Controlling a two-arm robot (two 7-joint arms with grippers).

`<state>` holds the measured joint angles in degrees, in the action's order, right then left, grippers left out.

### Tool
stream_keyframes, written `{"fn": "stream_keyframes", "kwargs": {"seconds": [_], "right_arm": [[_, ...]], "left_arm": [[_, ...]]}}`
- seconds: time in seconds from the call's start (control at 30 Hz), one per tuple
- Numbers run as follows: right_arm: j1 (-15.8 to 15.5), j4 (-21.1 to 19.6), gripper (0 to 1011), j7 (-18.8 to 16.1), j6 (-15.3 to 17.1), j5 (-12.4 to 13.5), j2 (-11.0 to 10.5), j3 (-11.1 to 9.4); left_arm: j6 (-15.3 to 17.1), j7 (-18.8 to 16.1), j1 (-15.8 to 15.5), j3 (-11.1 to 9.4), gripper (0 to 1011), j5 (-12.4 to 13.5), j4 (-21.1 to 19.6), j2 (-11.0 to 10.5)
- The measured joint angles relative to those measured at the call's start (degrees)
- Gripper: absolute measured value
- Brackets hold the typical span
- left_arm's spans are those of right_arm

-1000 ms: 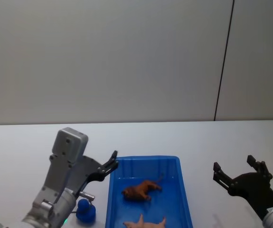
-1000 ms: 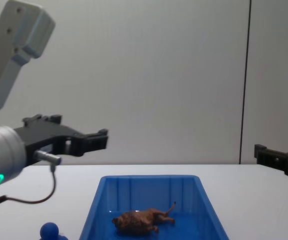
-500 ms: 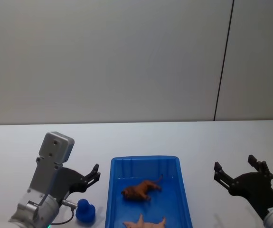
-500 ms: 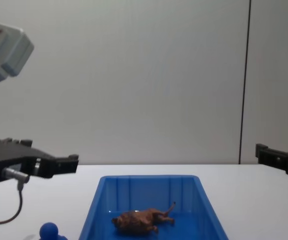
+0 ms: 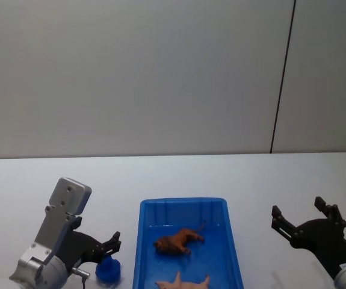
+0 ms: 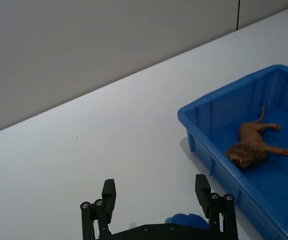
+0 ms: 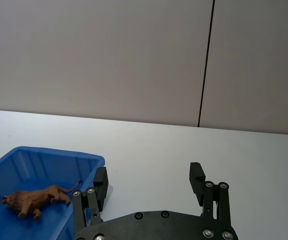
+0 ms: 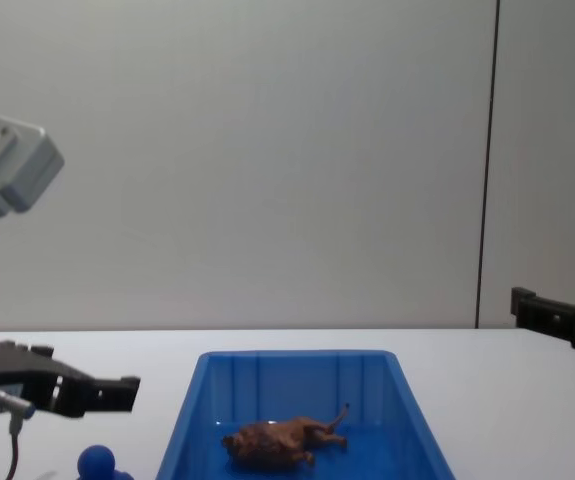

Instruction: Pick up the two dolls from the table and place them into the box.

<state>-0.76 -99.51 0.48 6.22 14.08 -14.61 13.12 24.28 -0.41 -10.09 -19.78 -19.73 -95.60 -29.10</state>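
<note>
At the lower left of the head view your left gripper [image 5: 109, 245] hangs low over the desk [image 5: 16, 192] with its jaws spread wide, just above the dark-blue figure [image 5: 107, 268], which stands on the desk close beside the left wall of the box [image 5: 141, 241]. The figure is smooth moulded plastic, a round ball head on a squat body. That shape is your main risk: if the jaws close on the ball rather than the body, I judge it could squirt out and roll. The other risk is the box wall. With the figure so near it, the inner finger may strike the thick rim or shove the bin sideways as you come down.

Move toward the centre and the box reads as bright blue glossy plastic, rectangular, with sloping ribbed walls. The lion [image 5: 179, 240] already lies on its side on the box floor, brown and matt, with a shaggy mane and a thin tail pointing to the far wall. A pale, flesh-coloured figure [image 5: 183, 281] lies at the bottom edge, partly cut off.

At the lower right your right gripper [image 5: 304, 220] is parked above the bare desk, well apart from the box, jaws wide and holding nothing.
</note>
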Motion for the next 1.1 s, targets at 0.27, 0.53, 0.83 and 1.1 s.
{"fn": "stream_keyframes", "kwargs": {"seconds": [0.27,0.53,0.83,1.1], "right_arm": [[0.0,0.0,1001,0.0,0.0,0.0,0.0,0.0],[0.0,0.0,1001,0.0,0.0,0.0,0.0,0.0],[0.0,0.0,1001,0.0,0.0,0.0,0.0,0.0],[0.0,0.0,1001,0.0,0.0,0.0,0.0,0.0]], "left_arm": [[2.8,2.4,-1.1,0.3,1001,-0.7,2.6,0.4],[4.5,4.0,-1.6,0.5,1002,-1.3,4.2,0.8],[5.9,5.5,-2.0,0.5,826,-1.7,5.3,1.2],[6.7,6.4,-2.0,0.6,592,-1.9,5.7,1.4]]}}
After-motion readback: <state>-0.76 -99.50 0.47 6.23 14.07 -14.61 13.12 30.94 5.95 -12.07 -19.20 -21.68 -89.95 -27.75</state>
